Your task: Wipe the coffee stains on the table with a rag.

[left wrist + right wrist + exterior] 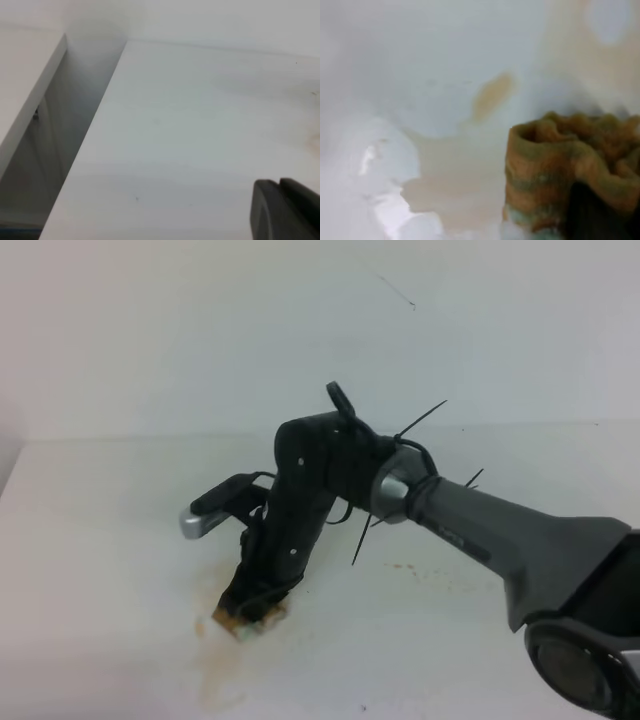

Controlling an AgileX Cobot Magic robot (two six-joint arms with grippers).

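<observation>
from the high view, the right arm reaches across from the lower right and tips its right gripper (250, 612) steeply down onto the table (100, 540). under its tip sits the rag (244, 621), a small pale, brown-blotched wad pressed against the white top; the jaws look clamped onto it, though the dark body hides most of them. just below and to the left of the tip spread the coffee stains (215, 665), a faint tan smear running toward the near edge, with a few tiny specks off to the right, under the forearm. black cable ties stick out from the wrist joint.

in the left wrist view, only a dark corner of the left gripper (285, 210) shows at the bottom right, hanging over bare table (190, 125); i cannot tell whether it is open or closed. the table's left edge drops off beside a second white surface.

in the right wrist view, very close and blurred, the rag (560, 175) fills the lower right, soaked orange-brown with greenish bands, touching the table (420, 60). beside it to the left lies a pale tan wash of coffee stains (455, 185), and 1 darker streak sits just above.
</observation>
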